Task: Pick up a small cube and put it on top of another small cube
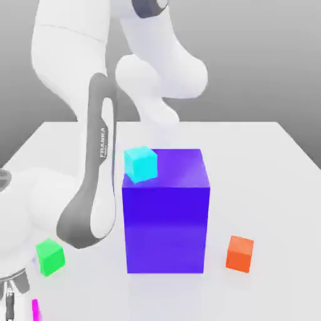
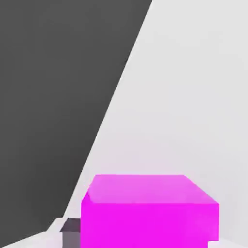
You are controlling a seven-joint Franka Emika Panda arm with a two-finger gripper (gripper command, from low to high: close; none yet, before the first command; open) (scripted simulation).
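The small cube point(image 2: 150, 213) is bright magenta-pink and lies on the white table, close under the hand camera. My gripper point(image 2: 143, 242) is down over it, shut on it, with a grey fingertip point(image 2: 71, 232) pressed against one of its sides. In the exterior view only a sliver of the small cube point(image 1: 35, 310) shows, at the bottom left corner beside my gripper point(image 1: 19, 304). The arm bends down from the back to that corner.
A large blue block point(image 1: 166, 213) stands mid-table with a cyan cube point(image 1: 140, 163) on its top left corner. A green cube point(image 1: 49, 257) lies just behind my gripper. An orange cube point(image 1: 240, 253) sits at the exterior view's right. The table edge point(image 2: 116, 97) runs close by.
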